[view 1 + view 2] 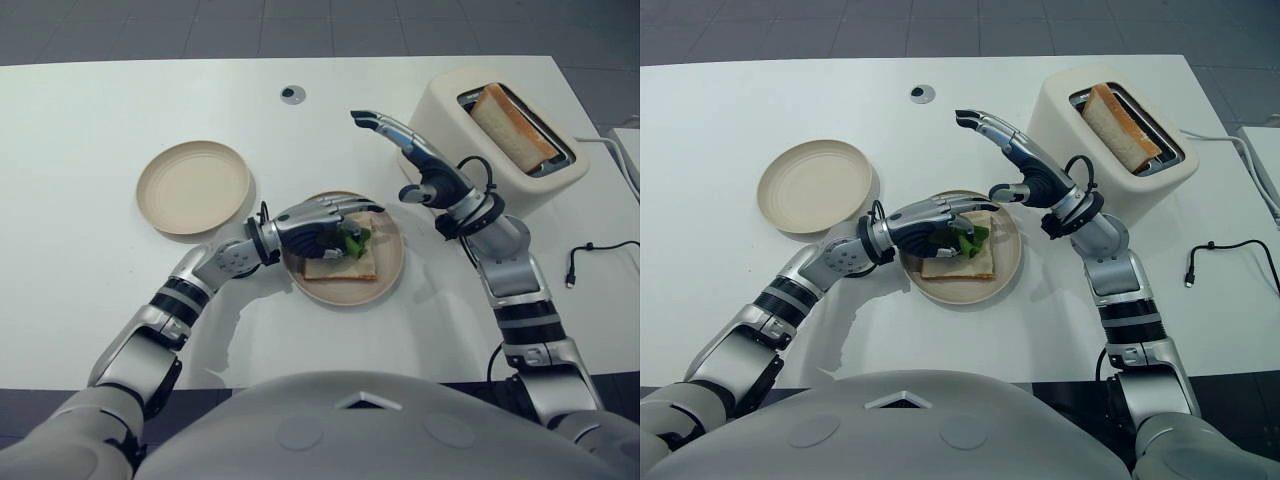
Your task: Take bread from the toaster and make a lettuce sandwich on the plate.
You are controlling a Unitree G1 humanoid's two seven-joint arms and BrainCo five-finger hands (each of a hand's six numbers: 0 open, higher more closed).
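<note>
Holding the lettuce (355,240) in my left hand (315,228), fingers curled around it, I have it over the bread slice (345,268) on the plate (392,262) at frame centre: first slice done, lettuce nearly placed, I judge. My right hand (415,160) hangs with fingers stretched out and empty near the toaster (450,120) at upper right, where the second slice (512,125) is yet to be fetched.

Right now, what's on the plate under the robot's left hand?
A bread slice lies on the plate, with lettuce on it, gripped by the left hand. The hand hides the slice's left corner.
</note>
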